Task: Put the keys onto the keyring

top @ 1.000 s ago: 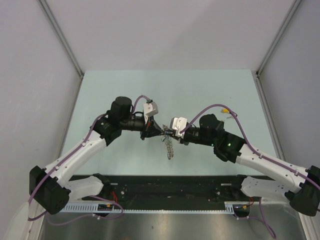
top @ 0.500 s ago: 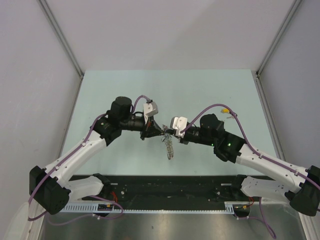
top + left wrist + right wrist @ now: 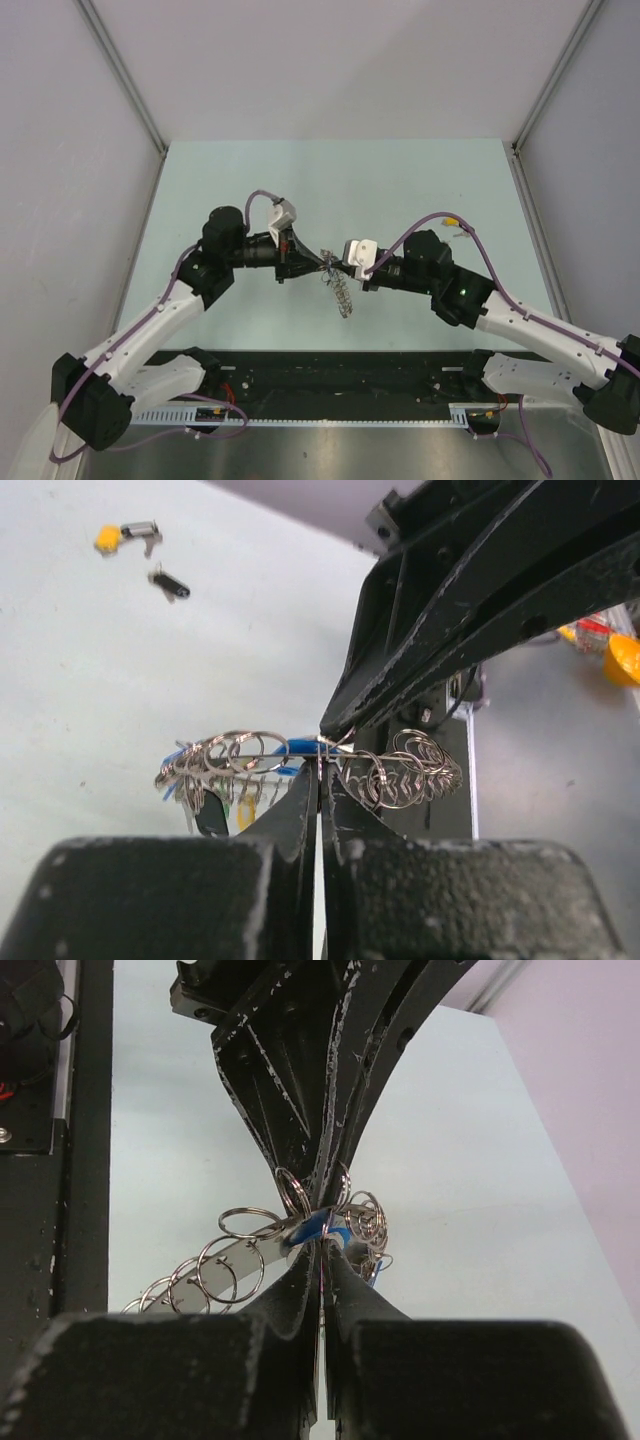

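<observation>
The keyring (image 3: 343,293) hangs in mid-air between my two arms, above the middle of the table. In the left wrist view it is a silver band (image 3: 400,770) lined with small wire loops. Keys (image 3: 215,805) with blue, yellow and black tags dangle from its left part. My left gripper (image 3: 320,772) is shut on the band's edge. My right gripper (image 3: 322,1250) meets it tip to tip from the other side. It is shut on the thin loop of a blue-tagged key (image 3: 318,1227) right at the keyring (image 3: 235,1257). In the top view the left gripper (image 3: 322,262) and right gripper (image 3: 335,264) touch.
Two loose keys lie on the pale green table (image 3: 400,180): a yellow-tagged key (image 3: 125,535) and a black-tagged key (image 3: 168,582) beside it. Grey walls close the table in on three sides. A black rail (image 3: 340,375) runs along the near edge.
My left arm has drawn its elbow and wrist to the left and lower. The fingertips of both grippers stay together at the keyring, which still hangs in about the same place.
</observation>
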Controlling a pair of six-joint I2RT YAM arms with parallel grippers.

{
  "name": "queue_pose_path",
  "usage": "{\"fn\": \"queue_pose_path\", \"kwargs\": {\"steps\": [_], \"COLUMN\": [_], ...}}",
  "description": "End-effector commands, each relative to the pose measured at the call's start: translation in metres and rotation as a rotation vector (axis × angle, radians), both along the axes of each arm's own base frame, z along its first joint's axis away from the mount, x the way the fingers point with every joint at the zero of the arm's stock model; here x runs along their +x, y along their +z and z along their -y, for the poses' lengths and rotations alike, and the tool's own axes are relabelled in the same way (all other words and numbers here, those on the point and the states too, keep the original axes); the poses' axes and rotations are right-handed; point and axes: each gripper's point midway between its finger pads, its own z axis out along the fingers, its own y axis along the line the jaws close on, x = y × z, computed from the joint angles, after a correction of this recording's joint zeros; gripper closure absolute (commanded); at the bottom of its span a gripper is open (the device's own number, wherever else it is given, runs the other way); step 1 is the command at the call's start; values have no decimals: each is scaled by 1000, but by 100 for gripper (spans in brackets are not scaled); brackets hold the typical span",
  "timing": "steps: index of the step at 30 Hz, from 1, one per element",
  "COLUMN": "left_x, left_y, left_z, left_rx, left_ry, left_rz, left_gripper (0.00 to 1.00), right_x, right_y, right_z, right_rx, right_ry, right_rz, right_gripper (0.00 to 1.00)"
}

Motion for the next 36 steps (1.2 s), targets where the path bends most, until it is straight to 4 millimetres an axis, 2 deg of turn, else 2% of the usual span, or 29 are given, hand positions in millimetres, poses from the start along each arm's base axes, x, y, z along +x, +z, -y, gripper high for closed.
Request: {"fn": "queue_pose_path", "kwargs": {"steps": [1,2,3,6,11,12,14,15,16,20,23,27,30,36], "left_x": [9,8,7,4,-4,-4,-7,-9,-10,-16,-21,-25,-26,-24], "left_y": [56,54,53,39,36,29,29,18,23,12,12,9,-1,-12], "left_z": [-9,-10,-11,-18,-26,-28,-27,-27,-26,-26,-22,-13,-2,9], "left_rx": [-210,-212,-212,-161,-97,-57,-27,16,22,82,90,115,164,196], "left_ry": [102,108,114,140,121,109,77,33,18,-83,-149,-213,-255,-313], "left_rz": [129,126,136,143,222,235,244,251,267,327,386,435,441,397], "left_gripper": [94,89,78,65,59,58,56,55,55,53,54,54,56,70], "right_x": [-14,-14,-14,-13,-14,-14,-15,-15,-15,-16,-17,-20,-23,-25], "right_y": [-3,-1,4,9,12,11,10,9,9,7,5,5,5,5], "right_z": [6,7,7,8,3,2,1,1,1,2,1,0,0,-1], "right_rx": [-21,-14,-1,13,24,22,18,16,15,8,2,6,4,2], "right_ry": [35,35,35,33,54,57,66,66,67,73,82,100,111,127], "right_rz": [-20,-15,-7,13,25,26,26,25,24,25,22,18,18,16], "right_gripper": [100,100,100,100,100,100,100,100,100,100,100,100,100,100]}}
